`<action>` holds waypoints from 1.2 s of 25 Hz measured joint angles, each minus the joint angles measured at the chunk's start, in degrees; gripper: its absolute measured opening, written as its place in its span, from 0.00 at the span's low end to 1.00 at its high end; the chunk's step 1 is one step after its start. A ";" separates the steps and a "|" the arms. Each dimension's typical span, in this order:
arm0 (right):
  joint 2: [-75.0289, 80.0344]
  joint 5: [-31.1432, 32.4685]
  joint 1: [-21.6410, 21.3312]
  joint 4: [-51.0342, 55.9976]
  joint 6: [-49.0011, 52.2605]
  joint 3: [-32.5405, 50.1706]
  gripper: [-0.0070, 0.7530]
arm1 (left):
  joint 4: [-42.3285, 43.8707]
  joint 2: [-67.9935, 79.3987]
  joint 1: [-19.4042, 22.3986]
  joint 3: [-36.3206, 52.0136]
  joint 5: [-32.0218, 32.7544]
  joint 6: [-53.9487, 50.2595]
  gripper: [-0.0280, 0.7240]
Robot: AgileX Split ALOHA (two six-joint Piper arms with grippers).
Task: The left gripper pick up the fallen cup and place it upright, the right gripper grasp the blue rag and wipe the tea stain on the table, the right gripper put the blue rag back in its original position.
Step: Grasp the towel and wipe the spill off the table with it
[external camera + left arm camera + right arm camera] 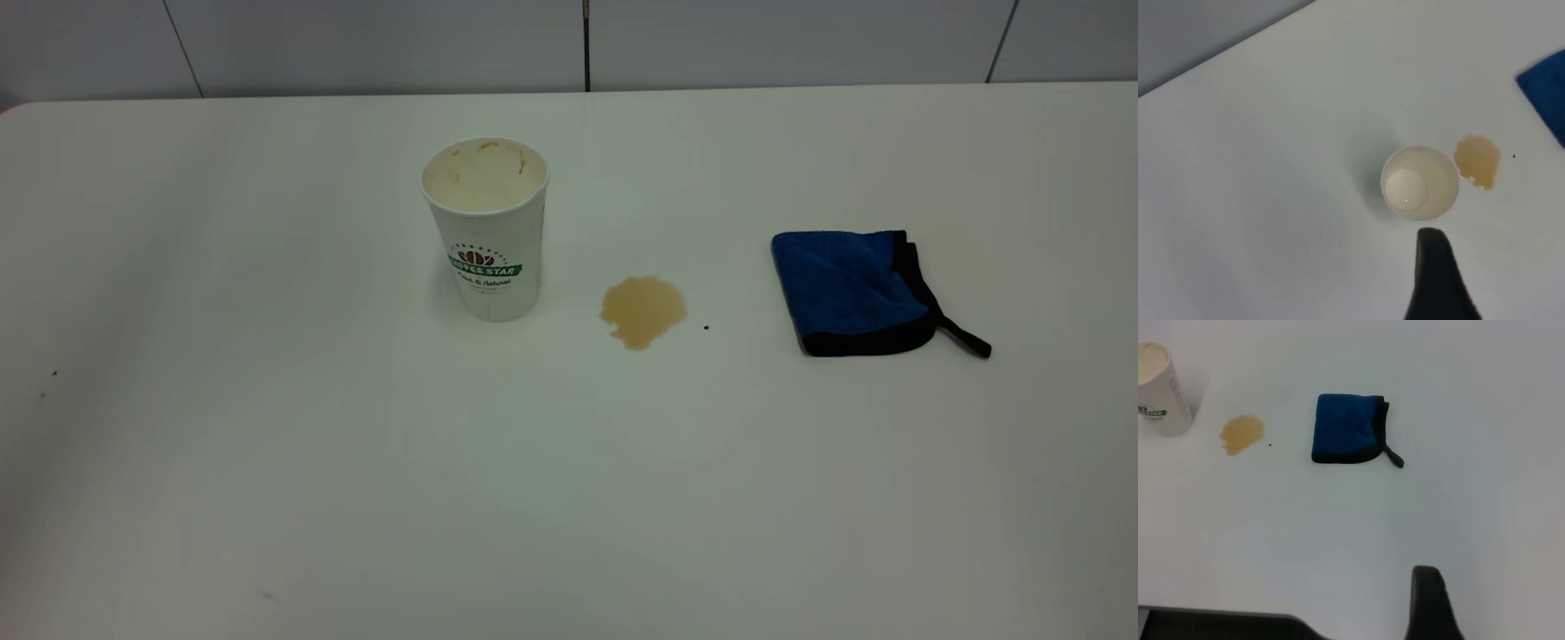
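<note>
Between upright cup [486,229] and blue rag [853,292]: tea stain [642,309].

Surface [356,498]: glossy white, rounded far-left corner, fills most of exterior view. Wall [373,44] behind far edge: pale grey panels split by thin dark seams, one darker vertical joint near centre. Lighting soft, even, faint shadows.

Soft, even overhead light fills the scene. The glossy white tabletop [267,462] shows faint sheen but no hard glare. The upright white paper cup [487,233] casts only a weak shadow leftward. Far edges look slightly dimmer, and fine detail is soft throughout.
</note>
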 joint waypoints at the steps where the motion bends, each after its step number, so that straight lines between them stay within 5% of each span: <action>1: 0.00 0.00 0.00 0.00 0.00 0.00 0.71 | 0.55 -1.45 0.00 0.90 0.00 -0.38 0.69; 6: 0.00 0.00 0.00 0.00 0.00 0.00 0.71 | 4.79 -13.25 0.00 13.08 0.00 -3.06 0.67; 21: 0.00 0.00 0.00 0.00 0.00 0.00 0.71 | 6.80 -47.21 0.00 69.21 0.00 -6.56 0.67; 30: 0.00 0.00 0.00 0.00 0.00 0.00 0.71 | 6.85 -70.10 0.00 83.96 -0.66 -6.80 0.67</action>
